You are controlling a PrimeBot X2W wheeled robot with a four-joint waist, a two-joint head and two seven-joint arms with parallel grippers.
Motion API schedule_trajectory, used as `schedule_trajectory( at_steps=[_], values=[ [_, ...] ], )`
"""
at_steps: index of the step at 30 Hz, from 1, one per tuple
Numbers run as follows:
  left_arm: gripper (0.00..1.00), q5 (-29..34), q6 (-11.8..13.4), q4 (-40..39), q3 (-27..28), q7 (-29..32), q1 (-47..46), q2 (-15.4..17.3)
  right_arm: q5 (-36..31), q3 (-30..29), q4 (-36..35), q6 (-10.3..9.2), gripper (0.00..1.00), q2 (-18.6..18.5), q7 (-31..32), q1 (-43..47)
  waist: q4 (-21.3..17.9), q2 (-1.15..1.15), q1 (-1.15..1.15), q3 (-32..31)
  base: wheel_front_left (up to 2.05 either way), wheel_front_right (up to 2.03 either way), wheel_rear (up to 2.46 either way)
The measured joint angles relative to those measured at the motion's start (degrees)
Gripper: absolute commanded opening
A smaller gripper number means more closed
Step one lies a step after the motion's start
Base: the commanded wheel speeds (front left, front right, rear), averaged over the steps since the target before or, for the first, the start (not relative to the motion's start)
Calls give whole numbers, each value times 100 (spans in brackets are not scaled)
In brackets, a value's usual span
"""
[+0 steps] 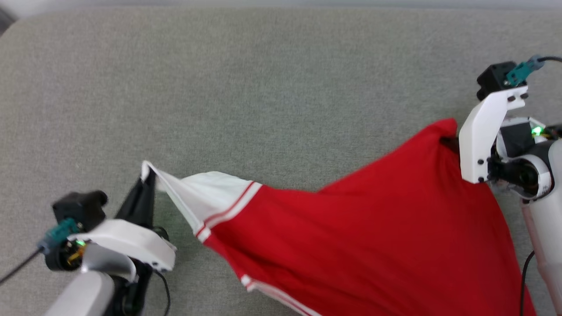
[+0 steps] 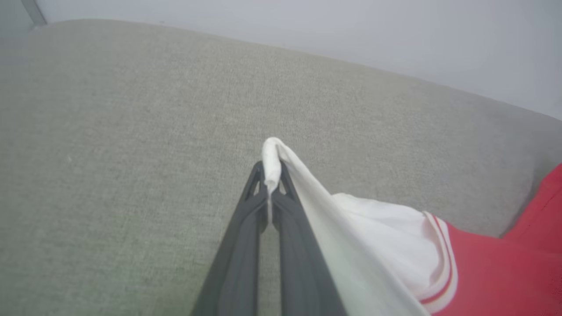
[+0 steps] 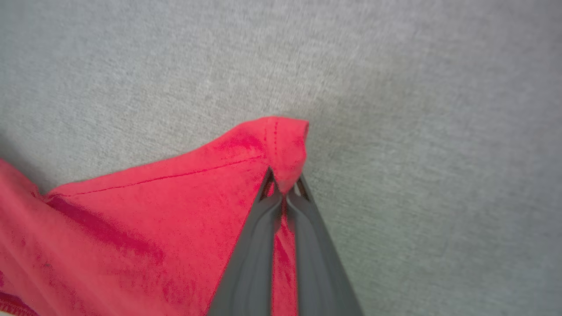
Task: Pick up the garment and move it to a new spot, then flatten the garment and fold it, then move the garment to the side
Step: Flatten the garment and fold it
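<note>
The garment (image 1: pixel 373 237) is a red jersey with a white, red-striped sleeve, stretched between my two grippers over the grey surface. My left gripper (image 1: pixel 149 173) at the lower left is shut on the tip of the white sleeve (image 2: pixel 272 164); its dark fingers (image 2: pixel 246 245) pinch the cloth. My right gripper (image 1: pixel 450 142) at the right is shut on a red hem corner (image 3: pixel 283 140), which bunches above its fingertips. The garment (image 3: pixel 153 228) sags between the two grips and runs off the bottom of the head view.
A grey woven fabric surface (image 1: pixel 263 87) spreads under everything, with open room behind and between the arms. Its far edge meets a pale wall (image 2: pixel 351 30). Cables trail from both wrists.
</note>
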Motion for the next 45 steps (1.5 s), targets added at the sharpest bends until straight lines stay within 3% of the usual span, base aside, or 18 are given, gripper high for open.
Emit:
schedule_trajectory(
  at_steps=[9,23,33,45],
  values=[
    [0,-281,-250,235,363,493,-1277,225,4,47,74,0,0,-94,-650,-430,-263,0,0,-729,0,0,0],
    [0,-207,-686,2234,301,795,-4053,-32,-245,130,315,1,0,-276,-1202,-1517,-652,0,-1,-1282,0,0,0],
    [0,49,-911,3064,399,700,-6137,53,-582,21,45,3,0,-468,-1786,-2666,-727,0,-1,-581,0,0,0],
    [0,456,-983,3130,421,669,-8045,382,-933,-221,-330,5,0,-550,-2585,-4021,-882,0,0,849,0,0,0]
  ],
)
